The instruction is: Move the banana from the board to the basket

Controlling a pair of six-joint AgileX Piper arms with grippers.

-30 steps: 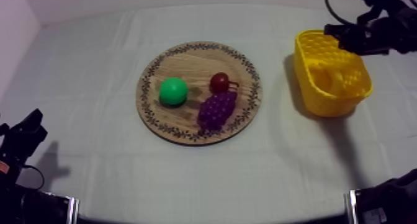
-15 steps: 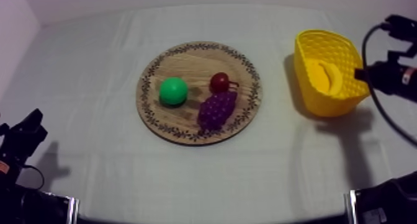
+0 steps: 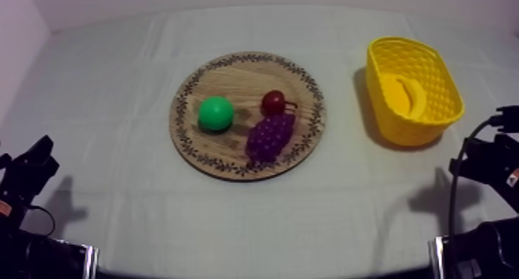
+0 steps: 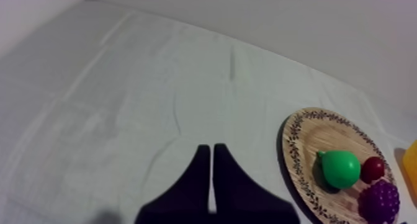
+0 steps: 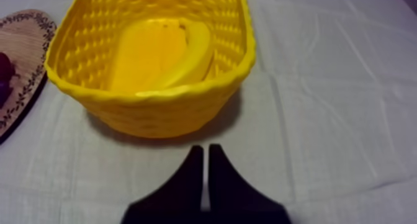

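Surface: grey-white cloth table [image 3: 116, 89].
Banana: curved yellow toy banana [image 3: 413, 96] lies inside yellow woven basket [image 3: 409, 133], apparently delivered.
Right gripper [image 5: 205, 151]: pressed together, empty, nothing left to carry.
Left gripper [image 4: 211, 149]: together, idle.

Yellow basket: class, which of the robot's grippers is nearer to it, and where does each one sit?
Right. The right gripper, shut, sits close beside the yellow basket, not touching it. The left gripper, shut, sits far off, on the other side of the wooden board.
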